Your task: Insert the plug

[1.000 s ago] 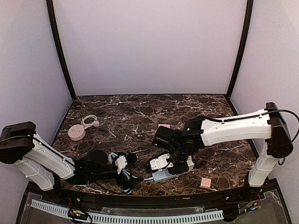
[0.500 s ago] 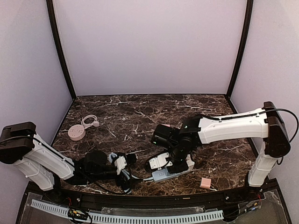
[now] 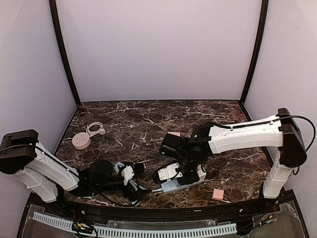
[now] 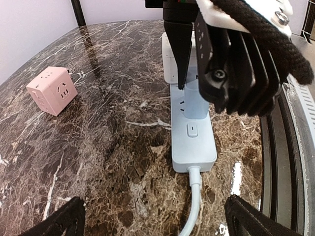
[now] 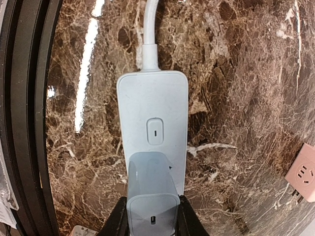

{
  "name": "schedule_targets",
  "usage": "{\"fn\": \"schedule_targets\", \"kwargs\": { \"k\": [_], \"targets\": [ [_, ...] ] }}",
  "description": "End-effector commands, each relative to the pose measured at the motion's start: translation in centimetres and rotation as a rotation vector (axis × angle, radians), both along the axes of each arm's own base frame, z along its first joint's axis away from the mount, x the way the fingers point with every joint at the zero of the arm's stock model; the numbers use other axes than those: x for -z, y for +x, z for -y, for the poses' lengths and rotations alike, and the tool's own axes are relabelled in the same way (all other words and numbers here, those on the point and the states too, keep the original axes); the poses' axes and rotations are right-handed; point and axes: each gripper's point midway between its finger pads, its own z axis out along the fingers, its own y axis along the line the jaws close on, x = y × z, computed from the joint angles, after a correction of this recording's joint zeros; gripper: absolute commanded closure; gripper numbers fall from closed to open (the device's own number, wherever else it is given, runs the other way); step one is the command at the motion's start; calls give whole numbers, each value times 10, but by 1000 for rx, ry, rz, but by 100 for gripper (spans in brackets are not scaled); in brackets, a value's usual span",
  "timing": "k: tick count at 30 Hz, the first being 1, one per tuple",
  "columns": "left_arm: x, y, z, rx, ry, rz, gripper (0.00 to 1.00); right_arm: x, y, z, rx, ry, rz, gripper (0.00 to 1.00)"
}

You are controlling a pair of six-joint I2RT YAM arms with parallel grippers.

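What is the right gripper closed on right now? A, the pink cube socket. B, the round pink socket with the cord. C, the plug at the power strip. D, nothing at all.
C: in the right wrist view the right gripper has a finger pressed on each side of the plug, which sits over the power strip.

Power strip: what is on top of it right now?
A pale plug stands on the power strip, pinched by the right gripper, beside its switch. The prongs and socket underneath are covered.
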Motion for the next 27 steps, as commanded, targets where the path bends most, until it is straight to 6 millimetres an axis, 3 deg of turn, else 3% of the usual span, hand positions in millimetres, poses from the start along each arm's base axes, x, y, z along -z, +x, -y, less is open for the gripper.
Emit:
{"fn": "schedule_targets", "kwargs": {
  "k": [1, 3, 7, 15, 21, 27],
  "targets": [
    [0, -5, 0, 21, -2, -5, 1, 51, 0, 20, 46, -110, 6, 100],
    [1, -5, 1, 23, 1, -11, 1, 36, 5, 12, 55, -56, 34, 91],
    [-2, -6, 3, 30, -2, -17, 1, -3, 15, -15, 86, 106, 109, 54],
    [-12, -8, 10, 46, -2, -50, 1, -84, 33, -30, 141, 374, 271, 19],
    [-6, -4, 29, 53, 41, -70, 1, -134, 39, -16, 252, 570, 350, 5],
    [9, -5, 60, 96, 130, -96, 1, -154, 51, 10, 487, 729, 422, 1]
  ]
}}
